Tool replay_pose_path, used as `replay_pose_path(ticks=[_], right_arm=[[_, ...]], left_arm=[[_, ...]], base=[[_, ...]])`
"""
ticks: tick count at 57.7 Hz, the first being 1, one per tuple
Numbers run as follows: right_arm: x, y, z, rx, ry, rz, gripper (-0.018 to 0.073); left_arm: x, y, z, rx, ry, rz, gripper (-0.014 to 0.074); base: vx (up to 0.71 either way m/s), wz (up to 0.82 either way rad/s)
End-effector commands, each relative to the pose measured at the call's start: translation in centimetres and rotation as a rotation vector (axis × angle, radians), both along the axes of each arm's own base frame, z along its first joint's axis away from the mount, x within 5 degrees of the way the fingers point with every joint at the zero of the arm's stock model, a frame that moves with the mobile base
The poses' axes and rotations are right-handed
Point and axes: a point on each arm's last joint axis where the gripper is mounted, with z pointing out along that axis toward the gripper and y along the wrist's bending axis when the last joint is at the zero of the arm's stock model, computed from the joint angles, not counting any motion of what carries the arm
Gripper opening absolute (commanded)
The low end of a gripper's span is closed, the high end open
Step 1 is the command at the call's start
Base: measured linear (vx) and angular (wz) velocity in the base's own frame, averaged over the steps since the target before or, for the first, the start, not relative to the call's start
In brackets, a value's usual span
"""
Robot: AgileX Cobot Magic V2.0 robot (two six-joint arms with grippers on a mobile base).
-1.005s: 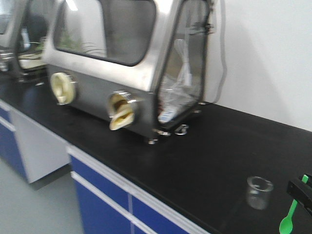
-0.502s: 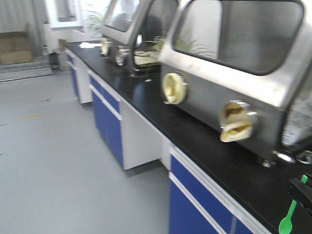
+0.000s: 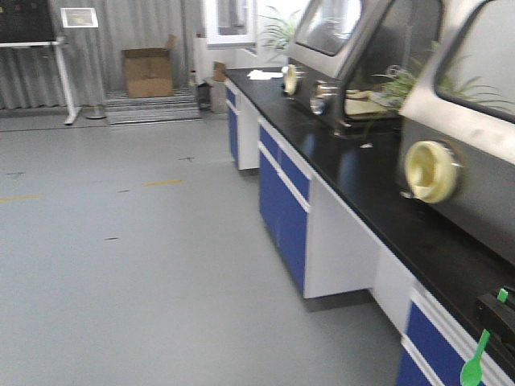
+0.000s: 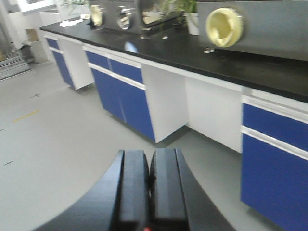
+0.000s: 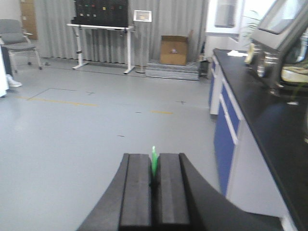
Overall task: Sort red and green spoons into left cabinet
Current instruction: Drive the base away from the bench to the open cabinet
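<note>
My right gripper [image 5: 154, 156] is shut on the green spoon [image 5: 154, 163]; a short green tip pokes out between its black fingers. In the front view the right gripper [image 3: 495, 310] sits at the lower right edge, and the green spoon [image 3: 472, 368] hangs down from it, bowl lowest. My left gripper [image 4: 151, 153] is shut, held above the grey floor. A small bit of the red spoon [image 4: 146, 228] shows between its fingers at the bottom edge; the rest is hidden. The left cabinet is out of view.
A long black lab bench [image 3: 362, 177] with blue cupboard doors [image 3: 282, 201] runs along the right, carrying steel glove boxes [image 3: 483, 185]. Grey floor [image 3: 145, 257] stretches to the left. A cardboard box [image 3: 147, 72], a white-legged table [image 5: 101, 26] and a chair [image 5: 17, 38] stand far back.
The front view has swung left along the bench, from the bench top to open floor. The glass beaker has left the view. The green spoon stays in my right gripper.
</note>
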Motion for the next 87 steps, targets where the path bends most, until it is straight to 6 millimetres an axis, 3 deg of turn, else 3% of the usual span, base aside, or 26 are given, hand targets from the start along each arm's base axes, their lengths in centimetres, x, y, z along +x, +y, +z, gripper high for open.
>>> replay_pose_path(ticks=[1, 43, 87], right_arm=[[-0.13, 0.12, 1.07, 0.019, -0.030, 0.015, -0.0003], [-0.13, 0.12, 1.07, 0.019, -0.030, 0.015, -0.0003], [-0.13, 0.13, 1.07, 0.019, -0.030, 0.016, -0.0003]], left_arm=[[0.02, 0.18, 1.57, -0.054, -0.083, 0.024, -0.0001], [0.02, 0.18, 1.57, -0.054, -0.083, 0.024, -0.0001], [0.02, 0.18, 1.58, -0.054, -0.083, 0.024, -0.0001]], base=[[0.30, 0.43], [0.42, 0.42], [0.55, 0.06]])
